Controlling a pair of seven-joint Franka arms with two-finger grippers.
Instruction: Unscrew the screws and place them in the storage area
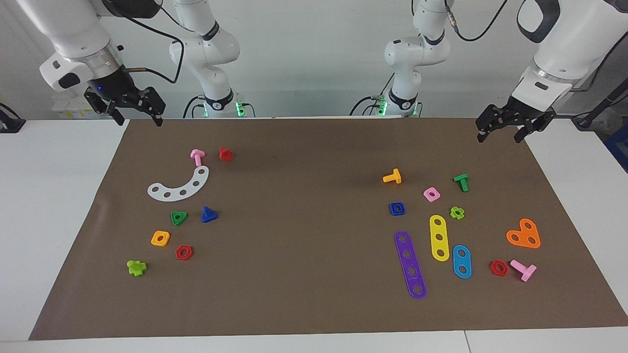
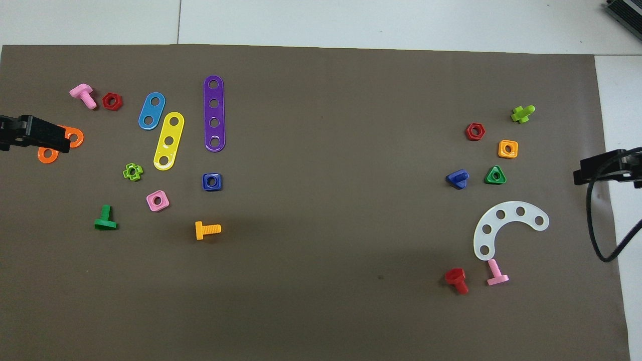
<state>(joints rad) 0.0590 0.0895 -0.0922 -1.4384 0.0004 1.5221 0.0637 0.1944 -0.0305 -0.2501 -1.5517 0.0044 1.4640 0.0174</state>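
Observation:
The screw, a small blue bolt with a triangular head [image 1: 209, 214] [image 2: 458, 178], lies loose on the brown paper mat [image 1: 304, 235] toward the right arm's end, beside a green triangular nut [image 1: 178, 218]. My right gripper [image 1: 137, 119] hangs open and empty over the mat's corner at that end, well apart from the bolt. At the other end my left gripper [image 1: 499, 137] is also open and empty, up over the mat's edge. In the overhead view the left gripper [image 2: 35, 136] partly covers an orange heart plate [image 2: 75, 138].
Near the blue bolt lie a white curved strip [image 1: 179, 185], pink and red bolts, orange and red nuts and a lime bolt. Toward the left arm's end lie purple [image 1: 410, 264], yellow and blue strips, a blue square nut [image 1: 397, 209] and more bolts and nuts.

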